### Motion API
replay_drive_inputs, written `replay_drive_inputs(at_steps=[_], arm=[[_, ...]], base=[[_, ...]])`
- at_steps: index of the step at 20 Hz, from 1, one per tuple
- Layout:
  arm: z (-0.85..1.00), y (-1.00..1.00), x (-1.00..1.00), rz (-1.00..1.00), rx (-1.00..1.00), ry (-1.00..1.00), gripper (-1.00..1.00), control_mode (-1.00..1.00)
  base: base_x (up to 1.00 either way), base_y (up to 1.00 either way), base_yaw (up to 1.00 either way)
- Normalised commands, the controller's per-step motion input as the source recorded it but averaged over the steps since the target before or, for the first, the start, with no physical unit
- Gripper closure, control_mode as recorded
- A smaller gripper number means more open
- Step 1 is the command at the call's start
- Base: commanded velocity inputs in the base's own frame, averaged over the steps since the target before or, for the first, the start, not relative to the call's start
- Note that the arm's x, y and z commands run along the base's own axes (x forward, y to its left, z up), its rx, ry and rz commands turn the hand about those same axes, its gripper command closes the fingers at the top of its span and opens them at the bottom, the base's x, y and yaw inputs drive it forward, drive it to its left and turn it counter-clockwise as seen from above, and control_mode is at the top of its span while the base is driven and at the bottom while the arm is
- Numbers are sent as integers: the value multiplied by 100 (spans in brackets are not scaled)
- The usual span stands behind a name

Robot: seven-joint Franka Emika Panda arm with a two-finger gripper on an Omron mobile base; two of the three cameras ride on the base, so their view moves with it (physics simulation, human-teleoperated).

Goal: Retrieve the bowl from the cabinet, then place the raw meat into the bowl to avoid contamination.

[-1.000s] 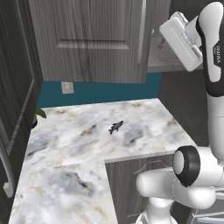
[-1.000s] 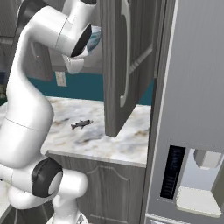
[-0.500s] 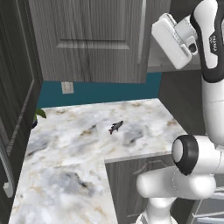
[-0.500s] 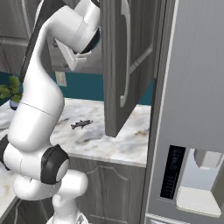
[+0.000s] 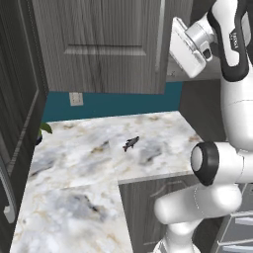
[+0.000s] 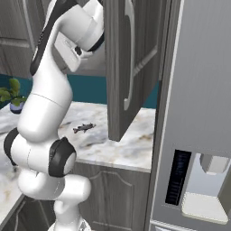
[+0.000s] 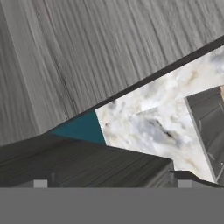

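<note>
Left base view: one small dark grey-brown fish-shaped piece of raw meat (image 5: pixel 131 144) lying flat near the middle of the white-and-grey marbled counter (image 5: pixel 74 197), well apart from everything else. One green leaf of a potted plant (image 5: pixel 45 128) at the counter's far left edge. One tall grey wood-grain wall cabinet (image 5: pixel 106 47) above the teal backsplash, door panel facing out with one thin metal bar handle. White robot hand raised high at the right, beside the cabinet's right edge, near a grey shelf.

Right base view: same single fish (image 6: pixel 84 128) on the counter, left of one cabinet door (image 6: pixel 128 63) swung wide open, carrying one long curved metal handle. One potted plant (image 6: pixel 11 93) far left. One grey refrigerator (image 6: pixel 198 126) at right.

Hand view: two light-grey fingertips (image 7: pixel 40 183) set far apart, jaws spread wide with nothing between them, grey wood-grain close ahead.
</note>
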Motion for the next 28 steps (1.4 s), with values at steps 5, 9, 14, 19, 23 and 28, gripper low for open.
replay_drive_inputs(at_steps=[5,9,14,19,23,28], arm=[[-6,30,-1,14,1,7,-100,-100],[-12,43,-46,14,0,6,-100,-100],[-10,52,-82,11,0,3,-100,-100],[-5,59,-84,3,-1,0,-100,-100],[-7,77,-90,6,-6,0,-100,-100],[-9,90,-64,6,-8,1,-100,-100]], base=[[0,0,0],[0,0,0],[0,0,0],[0,0,0],[0,0,0],[0,0,0]])
